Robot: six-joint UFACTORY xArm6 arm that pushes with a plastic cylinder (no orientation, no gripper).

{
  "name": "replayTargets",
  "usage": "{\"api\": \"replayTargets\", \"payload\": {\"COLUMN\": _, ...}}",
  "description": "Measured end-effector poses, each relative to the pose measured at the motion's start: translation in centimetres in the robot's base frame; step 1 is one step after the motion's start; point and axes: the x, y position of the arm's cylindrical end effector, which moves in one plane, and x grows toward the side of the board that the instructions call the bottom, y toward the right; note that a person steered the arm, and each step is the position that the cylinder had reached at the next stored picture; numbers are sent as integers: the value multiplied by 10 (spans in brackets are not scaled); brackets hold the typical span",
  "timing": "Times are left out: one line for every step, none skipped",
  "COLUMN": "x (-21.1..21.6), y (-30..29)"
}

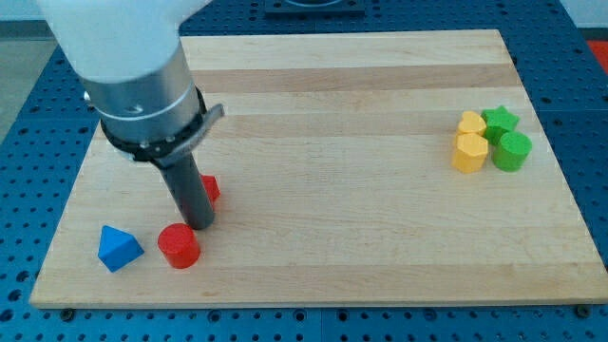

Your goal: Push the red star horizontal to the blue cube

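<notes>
Mostly hidden behind the rod: a red block point(210, 188), only a sliver showing at the rod's right edge, shape impossible to make out, possibly the star. Cut off by the view's top: the pale upper arm, with its lower part, grey collar and black ring in sight. No pincer on this arm, so nothing opened, closed or held; just a straight dark rod.

Rod hanging near-vertical from the collar, over the board's left part, leaning slightly toward the view's bottom right. My tip point(199, 226) down at the wooden board point(342, 114), just below the half-hidden red block and just above a red cylinder point(179, 245), lying between the two. Contact with either hard to judge.

Blue block point(119, 248) at the view's bottom left, angular, looking more like a wedge or pyramid than a cube, just left of the red cylinder and roughly level with it.

Well apart, near the board's right edge: a tight cluster of four, touching or nearly so. Two yellow blocks point(469, 142), one above the other, rounded, shapes unclear. Green star point(500, 120) at the upper right, green cylinder point(513, 151) below it.
</notes>
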Motion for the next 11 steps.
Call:
{"api": "replayTargets", "payload": {"x": -23, "y": -17}}
{"api": "replayTargets", "payload": {"x": -42, "y": -21}}
{"api": "replayTargets", "payload": {"x": -44, "y": -10}}
{"api": "replayTargets", "payload": {"x": -45, "y": -2}}
{"api": "replayTargets", "payload": {"x": -53, "y": -2}}
{"api": "replayTargets", "payload": {"x": -68, "y": -2}}
{"api": "replayTargets", "payload": {"x": -80, "y": -2}}
{"api": "replayTargets", "payload": {"x": -90, "y": -7}}
{"api": "replayTargets", "payload": {"x": -90, "y": 3}}
{"api": "replayTargets", "payload": {"x": -94, "y": 27}}
{"api": "replayTargets", "payload": {"x": -108, "y": 29}}
